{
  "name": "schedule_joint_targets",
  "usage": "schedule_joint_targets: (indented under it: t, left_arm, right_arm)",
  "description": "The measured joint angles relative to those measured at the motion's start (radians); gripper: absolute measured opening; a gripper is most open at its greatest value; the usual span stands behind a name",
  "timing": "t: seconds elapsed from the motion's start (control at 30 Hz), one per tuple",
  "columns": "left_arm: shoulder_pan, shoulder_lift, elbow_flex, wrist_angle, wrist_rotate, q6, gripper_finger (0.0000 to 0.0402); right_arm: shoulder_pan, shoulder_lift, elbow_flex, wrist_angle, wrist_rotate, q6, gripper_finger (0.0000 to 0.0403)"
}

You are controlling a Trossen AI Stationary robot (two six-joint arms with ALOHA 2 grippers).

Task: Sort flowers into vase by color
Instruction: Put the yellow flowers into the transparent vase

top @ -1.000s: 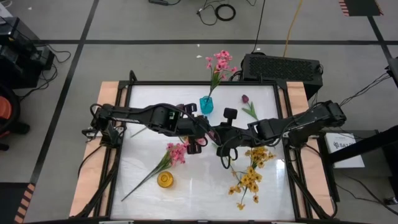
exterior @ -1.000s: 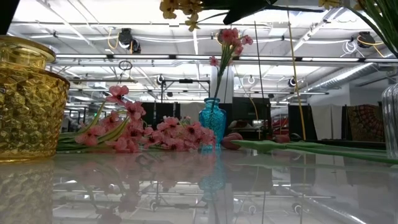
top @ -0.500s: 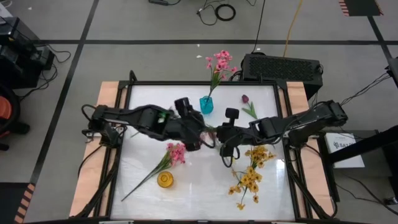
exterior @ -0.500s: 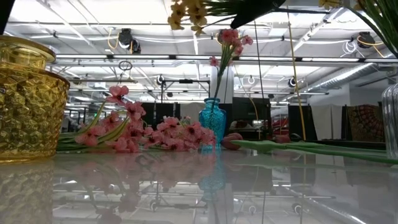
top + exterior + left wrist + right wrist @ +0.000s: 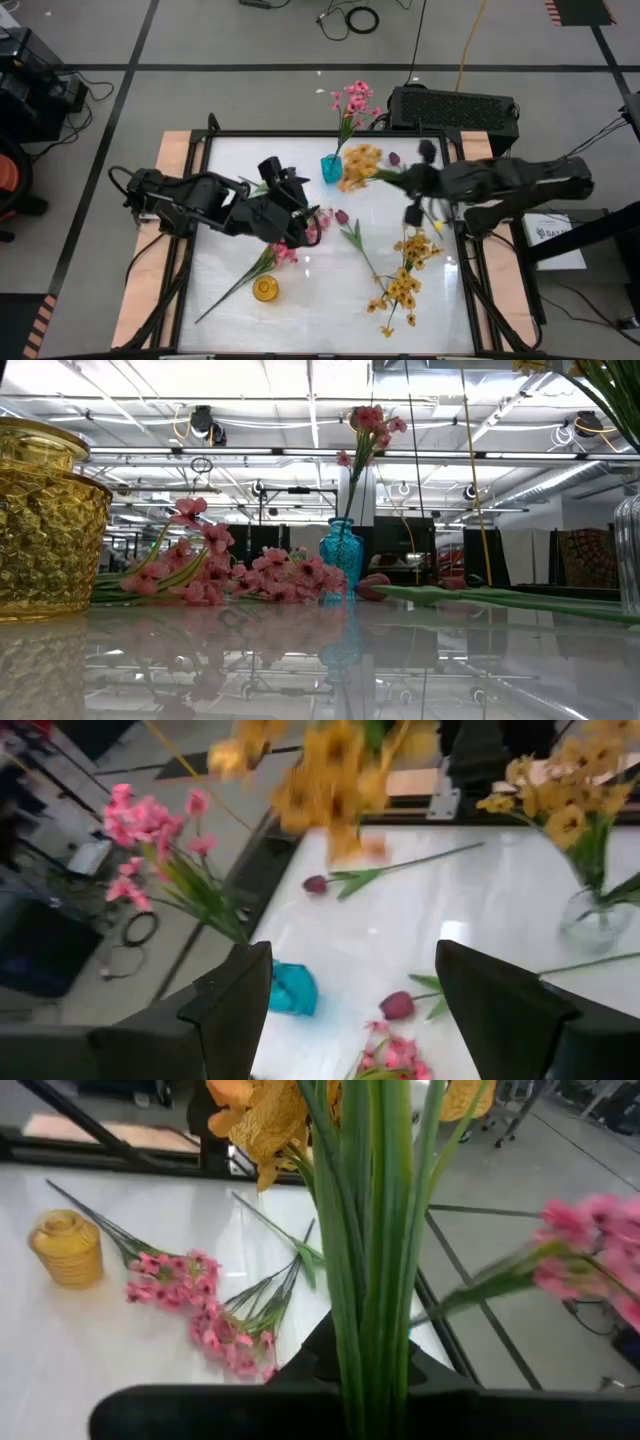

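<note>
While the right gripper (image 5: 418, 181) holds a yellow flower (image 5: 358, 166) tight by its stem, up at about one o'clock on the table (image 5: 300, 320), the left gripper (image 5: 285, 180) waits wide open near the middle, holding nothing. The yellow vase (image 5: 265, 289) sits at seven o'clock. I think the flower should go there slowly, stem pointing down, without bumping the blue vase (image 5: 331, 169).

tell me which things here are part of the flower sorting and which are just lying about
Part of the job:
- yellow flowers in the right gripper
- pink flowers on the table
- tulips
- blue vase
- yellow vase
- clear vase
- left gripper, fingers open

Just lying about:
- black box
- floor cables
</note>
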Motion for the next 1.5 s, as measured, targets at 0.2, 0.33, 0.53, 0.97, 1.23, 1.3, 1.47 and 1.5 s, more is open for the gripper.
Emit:
schedule_joint_targets:
  t: [0.2,0.33,0.53,0.97,1.23,1.3,1.47,1.5]
  left_arm:
    - [-0.008,0.000,-0.005,-0.082,-0.102,-0.066,0.0287]
    - [-0.009,0.004,-0.032,-0.026,-0.103,-0.085,0.0287]
    - [-0.004,0.009,-0.173,0.341,-0.090,0.082,0.0287]
    - [0.085,0.008,-0.394,0.914,0.160,0.273,0.0287]
    - [0.111,0.008,-0.478,1.081,0.316,0.288,0.0287]
    - [0.111,0.008,-0.499,1.129,0.370,0.288,0.0287]
    - [0.111,0.008,-0.519,1.169,0.469,0.310,0.0287]
    - [0.112,0.008,-0.519,1.172,0.472,0.317,0.0287]
  right_arm:
    - [0.000,-0.165,-0.102,-0.036,-0.007,0.068,0.0000]
    - [0.000,-0.244,-0.185,0.104,-0.026,0.063,0.0000]
    - [0.001,-0.270,-0.303,0.529,-0.125,-0.035,0.0000]
    - [0.000,-0.057,-0.402,1.264,-0.306,-0.144,0.0000]
    - [0.001,0.045,-0.402,1.380,-0.521,-0.126,0.0000]
    - [0.001,0.068,-0.402,1.391,-0.550,-0.148,0.0000]
    - [0.001,0.132,-0.402,1.434,-0.550,-0.171,0.0000]
    - [0.001,0.145,-0.402,1.452,-0.550,-0.173,0.0000]
